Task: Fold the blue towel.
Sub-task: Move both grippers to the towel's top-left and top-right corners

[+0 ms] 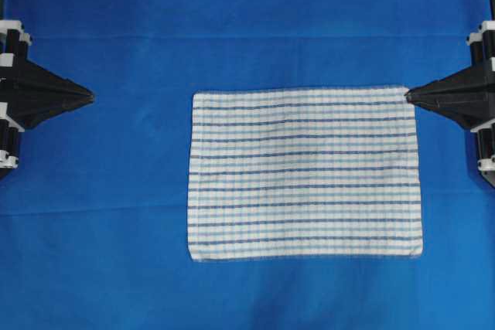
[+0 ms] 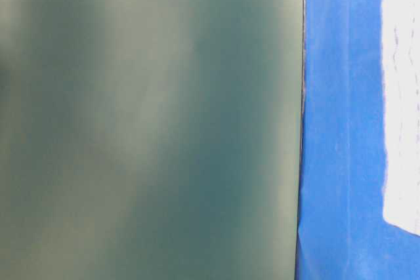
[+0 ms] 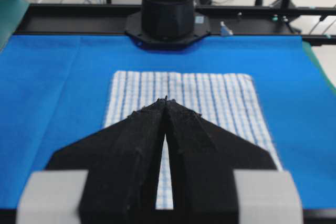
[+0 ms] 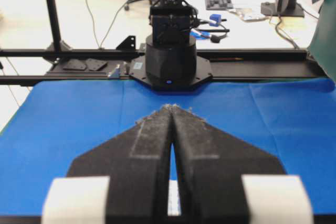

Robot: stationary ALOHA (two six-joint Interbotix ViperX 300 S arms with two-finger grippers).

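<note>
A: Blue towel (image 1: 305, 173) — lying flat and spread out on the plain blue cloth (image 1: 108, 253) covering the bench, a bit right of the bench's middle, long sides running left-right in the overhead view. White weave, thin dark-blue and pale-blue checks, hemmed edges. No folds visible.

B: Left gripper (image 1: 90, 97)?

A: At the left edge of the bench, tips pointing inward, well apart from the towel's left hem. Fingers pressed together at the tips, nothing between them. Left wrist view agrees: the black fingers (image 3: 136, 145) meet at a point, only a thin slit further back, towel (image 3: 210, 98) ahead on the cloth (image 3: 47, 103).

B: Right gripper (image 1: 409, 96)?

A: At the right edge, tips pointing inward, right at the towel's upper-right corner in the overhead view. Well above the corner, not touching it. Jaws closed tip to tip, gripping nothing. Right wrist view: fingers (image 4: 199, 150) together, blue cloth (image 4: 73, 119) beyond, a sliver of white showing through the slit low down.

B: Table-level view?

A: Mostly blocked by a blurred grey-green surface (image 2: 151, 122). Strip of blue cloth (image 2: 341, 122) on the right, then a blurry white piece of the towel (image 2: 401, 96) at the far right edge.

B: Anything else?

A: Black arm bases across the bench: one (image 3: 167, 17) in the left wrist view, one (image 4: 170, 61) in the right.
</note>
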